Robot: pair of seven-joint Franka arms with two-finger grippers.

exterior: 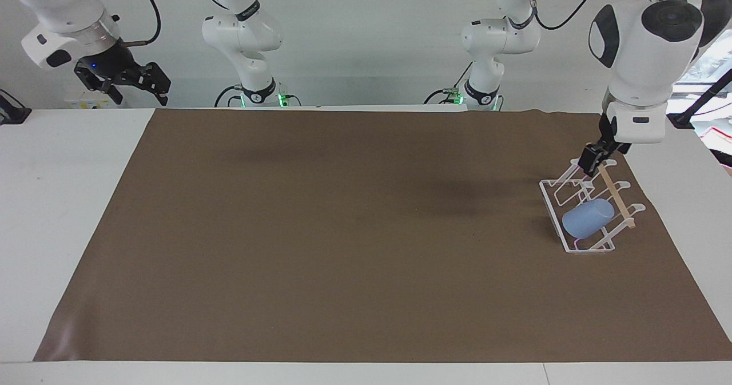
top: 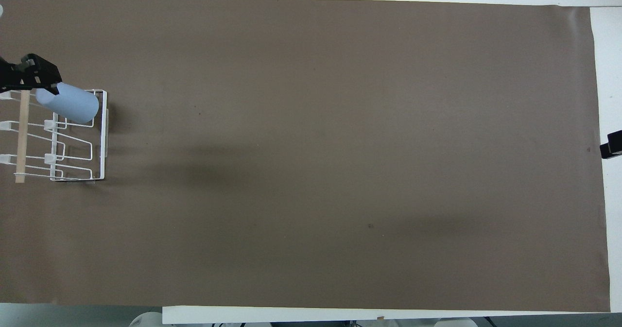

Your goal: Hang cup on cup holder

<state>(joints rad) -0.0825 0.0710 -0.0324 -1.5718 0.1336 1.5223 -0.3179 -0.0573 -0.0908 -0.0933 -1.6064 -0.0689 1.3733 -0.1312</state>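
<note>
The light-blue cup (exterior: pixel 587 218) lies slanted on a prong of the white wire cup holder (exterior: pixel 553 201), at its end farthest from the robots. It also shows in the overhead view (top: pixel 70 104), as does the cup holder (top: pixel 103 137). My left gripper (exterior: pixel 595 157) is open and empty, up in the air over the cup holder and apart from the cup. In the overhead view it (top: pixel 36 74) shows at the edge. My right gripper (exterior: pixel 123 79) is open and empty, and waits raised at the right arm's end of the table.
A brown mat (exterior: pixel 343 230) covers most of the white table (exterior: pixel 57 202). The cup holder stands on the mat near its edge at the left arm's end. The right gripper's tip (top: pixel 612 145) shows at the overhead view's edge.
</note>
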